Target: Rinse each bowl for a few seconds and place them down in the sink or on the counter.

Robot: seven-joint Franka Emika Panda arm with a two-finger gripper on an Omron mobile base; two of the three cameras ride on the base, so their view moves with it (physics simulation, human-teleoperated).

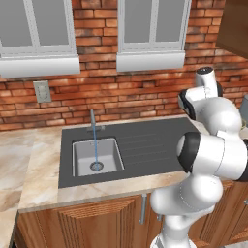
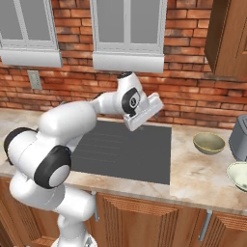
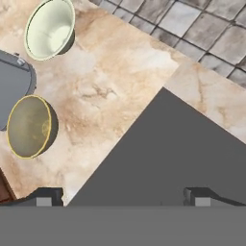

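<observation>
The olive-tan bowl (image 2: 209,143) sits upright on the counter (image 2: 193,173) right of the sink (image 2: 120,147). The paler cream-green bowl (image 2: 239,174) rests nearer the counter's front edge at the far right. My hand (image 2: 144,112) hovers above the sink's right end, well left of both bowls. In the hand view my gripper (image 3: 124,197) is open with nothing between its fingertips (image 3: 48,196). There the olive-tan bowl (image 3: 29,126) and the pale bowl (image 3: 49,29) lie to the left, apart from the gripper. A thin stream of water (image 1: 94,145) runs from the faucet (image 1: 93,121) into the basin (image 1: 97,157).
A grey appliance (image 2: 240,137) stands on the counter just behind and between the bowls. A wooden wall cabinet (image 2: 226,38) hangs above the right end. The ribbed drainboard (image 1: 150,143) lies between basin and bowls. A brick wall with windows backs the counter.
</observation>
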